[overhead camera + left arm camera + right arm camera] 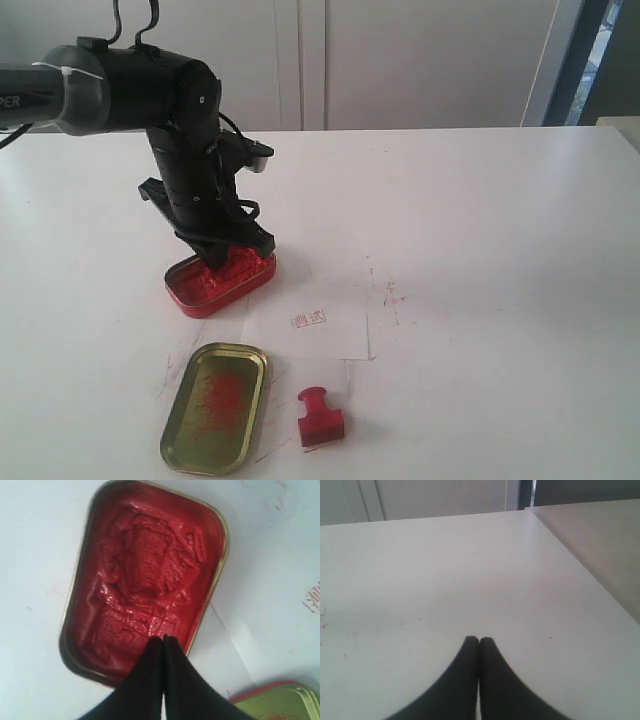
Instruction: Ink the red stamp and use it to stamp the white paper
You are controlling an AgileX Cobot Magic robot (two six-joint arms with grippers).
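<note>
The red stamp lies on the table near the front, beside the gold lid, with no gripper on it. The white paper lies flat behind it and bears a small red imprint; its corner shows in the left wrist view. My left gripper is shut and empty, its tips over the red ink tin. My right gripper is shut with nothing in it over bare white table, outside the exterior view.
The gold tin lid with red smears lies at the front left, next to the stamp. Red scribbles mark the tabletop right of the paper. A second table surface adjoins the far right edge.
</note>
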